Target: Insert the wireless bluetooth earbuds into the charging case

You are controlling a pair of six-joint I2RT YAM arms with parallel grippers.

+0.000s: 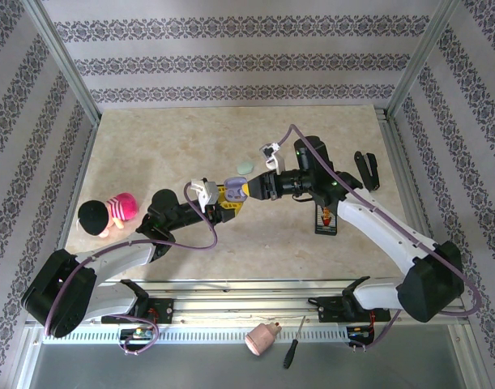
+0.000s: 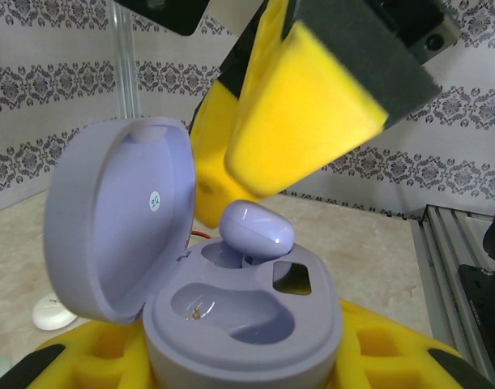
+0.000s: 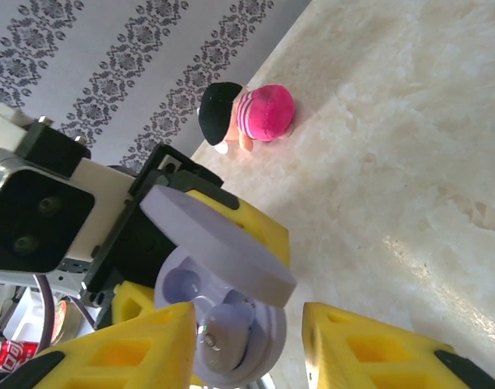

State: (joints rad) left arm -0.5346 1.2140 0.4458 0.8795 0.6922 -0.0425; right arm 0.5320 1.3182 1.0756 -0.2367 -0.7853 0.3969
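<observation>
Lilac earbud (image 2: pixel 257 229) under right claw (image 3: pixel 247 348), atop case (image 2: pixel 245 344)

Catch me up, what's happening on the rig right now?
The left tool is gripping an open lilac charging case, lid tipped back. The right tool is right over it with its jaws apart. A lilac earbud sits proud of the far slot, apparently not fully seated. The near slot is empty.
</observation>
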